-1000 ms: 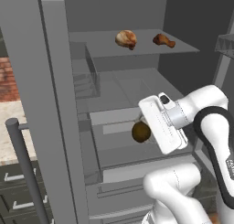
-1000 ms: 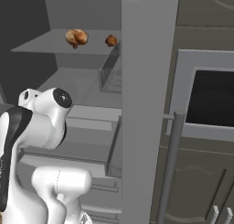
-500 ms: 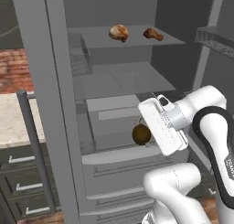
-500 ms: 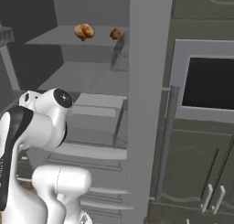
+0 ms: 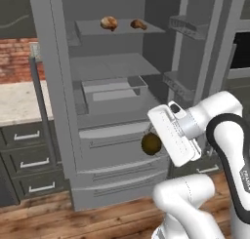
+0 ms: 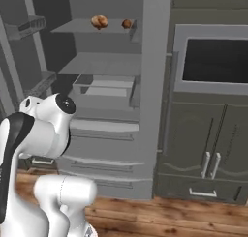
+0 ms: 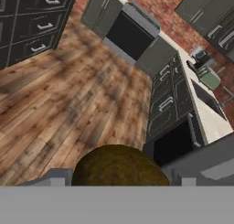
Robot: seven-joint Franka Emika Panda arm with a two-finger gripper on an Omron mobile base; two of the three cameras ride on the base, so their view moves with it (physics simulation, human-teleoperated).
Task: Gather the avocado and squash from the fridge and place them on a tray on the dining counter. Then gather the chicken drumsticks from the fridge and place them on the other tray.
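Pretty clearly a home kitchen: there's a big grey fridge (image 5: pixel 117 101) standing open with shelves and pull-out drawers, right next to a built-in wall oven (image 6: pixel 213 61) with cabinets (image 6: pixel 208 158) under it. You also get a brick backsplash (image 5: pixel 17 57) over a stone-topped bench (image 5: pixel 19 102) with drawers, plus a wood plank floor (image 7: pixel 59 104).

The avocado (image 5: pixel 151 143), held just below the gripper (image 5: pixel 148 133), has a dull, matt olive-brown skin with a fine rough mottle, plain in the hand view (image 7: pixel 119 167). Beyond the gripper, the fridge (image 5: pixel 112 135) looks like smooth, matt grey plastic or painted metal. High above it, the chicken drumsticks (image 5: pixel 109 23) show a browned, slightly glossy surface. Under the gripper lies a wood-plank floor (image 7: pixel 64 104) with a visible grain and soft sheen.
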